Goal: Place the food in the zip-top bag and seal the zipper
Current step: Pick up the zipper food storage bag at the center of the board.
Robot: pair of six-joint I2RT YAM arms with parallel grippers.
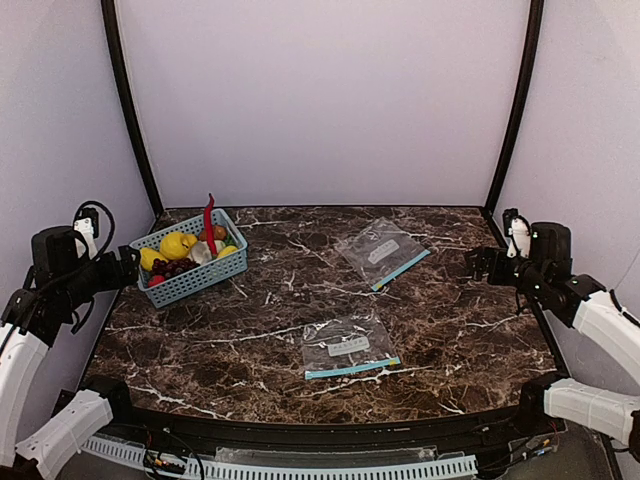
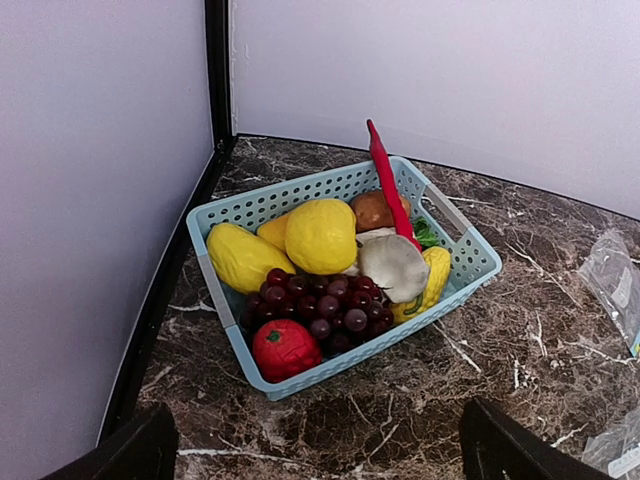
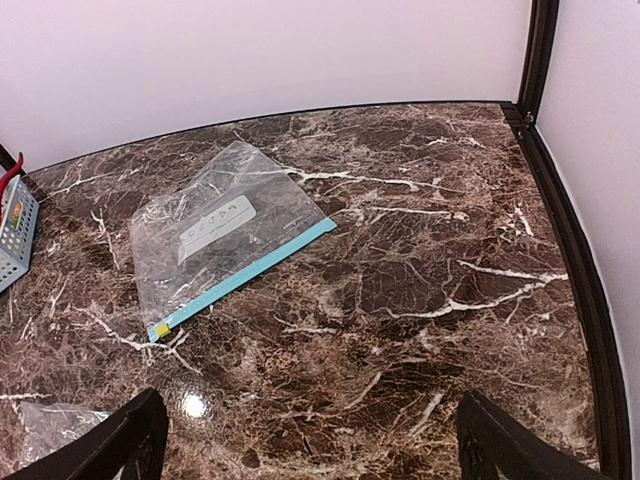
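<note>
While both arms wait at the table's sides, the left gripper point(image 2: 318, 455) stands wide open and empty, facing a pale blue basket point(image 1: 190, 285) at far left. Two yellow lemons point(image 2: 320, 235) lie in it, well apart from both bags. The left wrist view alone shows one lemon's long axis slanting beside dark grapes point(image 2: 320, 305) and an upright red chili point(image 2: 388, 180).

At centre, the nearer bag point(image 1: 348, 347) lies flat, its teal zipper point(image 1: 352, 368) running left to right. The farther bag point(image 3: 225, 235) has its teal strip point(image 3: 240, 275) on a diagonal. Their white labels carry print, seemingly too small to read. The right gripper point(image 3: 310, 450) is equally wide and empty.
</note>
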